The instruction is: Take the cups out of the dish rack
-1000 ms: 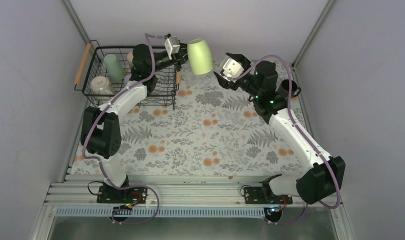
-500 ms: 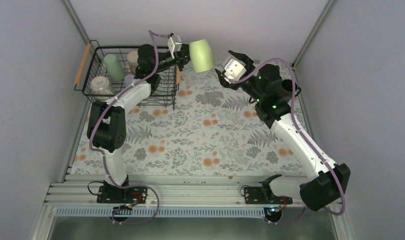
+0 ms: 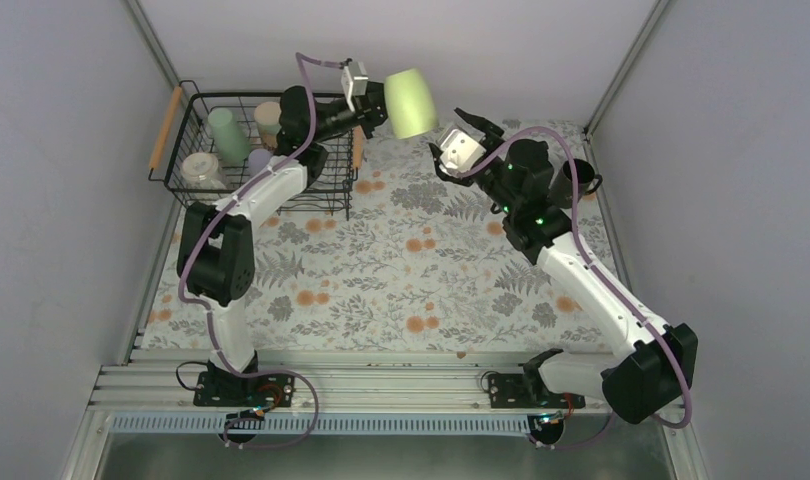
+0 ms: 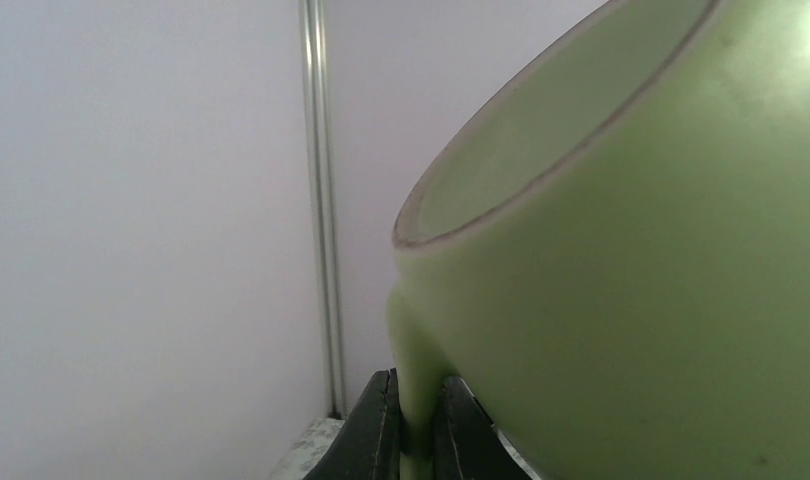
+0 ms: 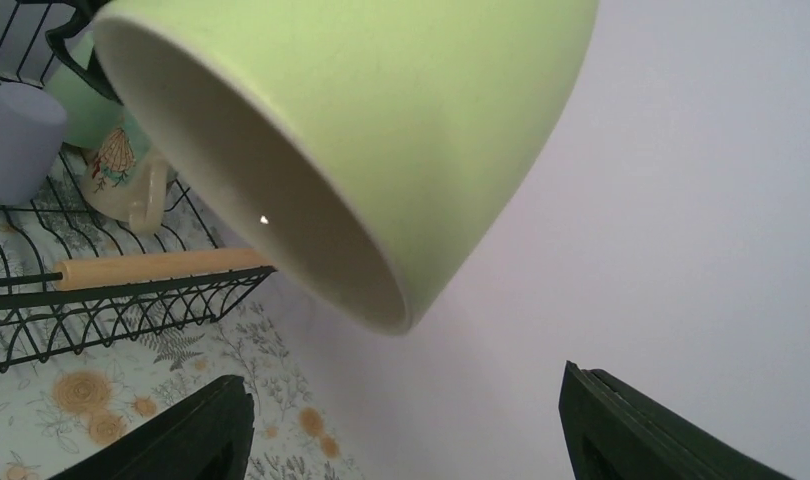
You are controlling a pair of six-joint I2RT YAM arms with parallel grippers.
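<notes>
Slippage is my worry here: the left gripper pinches only the handle of the light green cup, which hangs tilted in the air past the right end of the dish rack, mouth toward the right gripper, whose jaws stand wide apart just beside it, holding nothing. If that thin pinch gives, or the right arm knocks the cup while taking it, it could drop onto the floral table. No brand, label or lettering shows anywhere.
</notes>
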